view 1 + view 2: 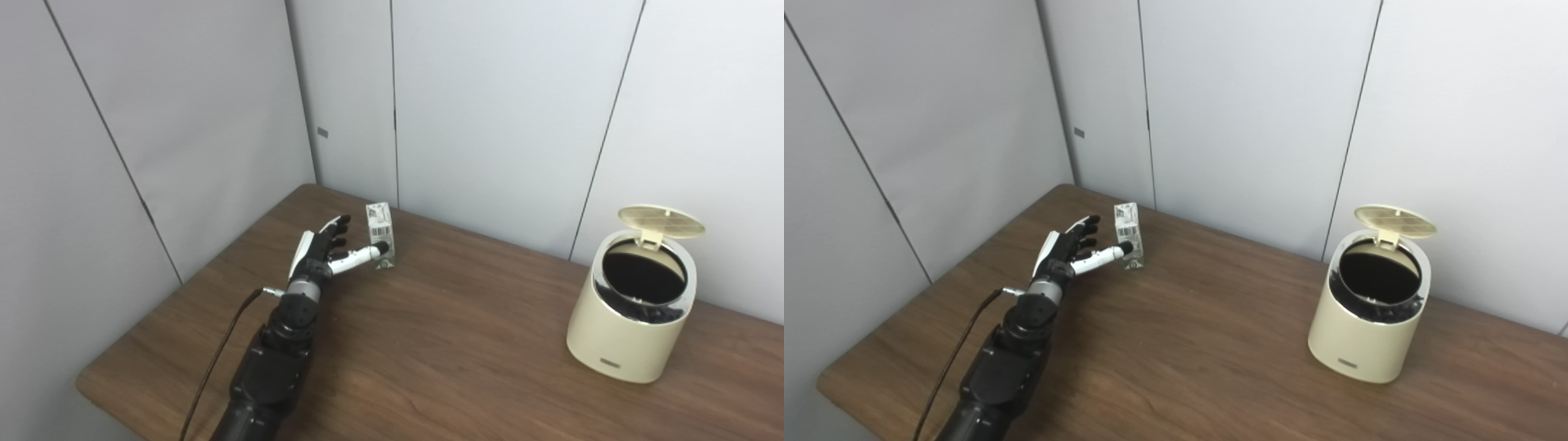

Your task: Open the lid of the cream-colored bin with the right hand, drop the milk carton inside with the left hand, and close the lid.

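Flanking carton, perhaps touching: hand

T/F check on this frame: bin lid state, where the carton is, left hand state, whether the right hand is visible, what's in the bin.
1. The bin has its lid up. True.
2. The milk carton is lying flat inside the bin. False: it stands upright on the table, at the far left, well apart from the bin.
3. The left hand is open beside the carton, fingers apart. True; the thumb tip reaches the carton's front, but nothing is gripped.
4. The right hand is holding the lid open. False: no right hand is in either view; the lid stands up on its own.
5. The bin's inside looks dark, with a dark liner at the rim. True.
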### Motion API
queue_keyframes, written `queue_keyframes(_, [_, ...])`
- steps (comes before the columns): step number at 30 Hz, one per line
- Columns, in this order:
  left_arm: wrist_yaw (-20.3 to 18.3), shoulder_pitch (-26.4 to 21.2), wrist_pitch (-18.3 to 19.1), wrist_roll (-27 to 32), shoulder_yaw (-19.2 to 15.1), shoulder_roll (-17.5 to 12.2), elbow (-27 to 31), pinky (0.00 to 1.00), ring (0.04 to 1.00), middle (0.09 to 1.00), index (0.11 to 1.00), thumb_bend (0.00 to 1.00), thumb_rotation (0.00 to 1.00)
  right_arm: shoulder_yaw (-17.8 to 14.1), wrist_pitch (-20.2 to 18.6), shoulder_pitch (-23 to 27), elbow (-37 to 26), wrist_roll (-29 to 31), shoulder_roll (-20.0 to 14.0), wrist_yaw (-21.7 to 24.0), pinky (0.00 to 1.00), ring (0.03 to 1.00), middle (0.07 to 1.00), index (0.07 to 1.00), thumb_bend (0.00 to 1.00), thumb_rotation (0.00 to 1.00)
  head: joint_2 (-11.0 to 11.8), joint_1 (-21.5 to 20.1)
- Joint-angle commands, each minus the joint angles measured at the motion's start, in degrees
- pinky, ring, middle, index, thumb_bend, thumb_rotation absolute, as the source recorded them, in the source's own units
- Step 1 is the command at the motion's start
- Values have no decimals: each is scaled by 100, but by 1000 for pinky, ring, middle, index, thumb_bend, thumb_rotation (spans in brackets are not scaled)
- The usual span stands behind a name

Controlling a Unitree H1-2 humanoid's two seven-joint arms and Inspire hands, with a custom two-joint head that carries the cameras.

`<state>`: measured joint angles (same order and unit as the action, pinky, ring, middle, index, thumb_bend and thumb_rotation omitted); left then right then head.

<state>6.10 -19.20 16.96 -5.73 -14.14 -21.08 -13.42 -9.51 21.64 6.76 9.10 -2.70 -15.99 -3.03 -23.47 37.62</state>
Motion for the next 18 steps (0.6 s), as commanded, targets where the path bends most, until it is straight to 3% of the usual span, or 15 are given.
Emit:
queue_keyframes(1, [-50, -226, -62, -22, 82, -159, -162, 762, 856, 896, 949, 1000, 385, -5, 326, 51, 111, -22, -15, -28, 432, 598, 653, 620, 376, 630, 37, -41])
queue_keyframes(8, [-168, -488, 76, 59, 134, -262, -525, 774, 861, 897, 948, 1000, 332, 14, 356, 28, 139, -23, -29, 7, 437, 602, 657, 624, 355, 632, 101, -112])
queue_keyframes(14, [-249, -807, 236, 90, 235, -327, -794, 897, 942, 961, 970, 1000, 274, 3, 320, -38, 65, 4, -39, 28, 439, 604, 655, 622, 368, 636, 121, -198])
queue_keyframes(18, [-303, -1024, 314, 76, 338, -385, -948, 881, 921, 940, 971, 1000, 227, -21, 341, -63, 53, 39, -22, 23, 436, 593, 648, 616, 370, 621, 108, -245])
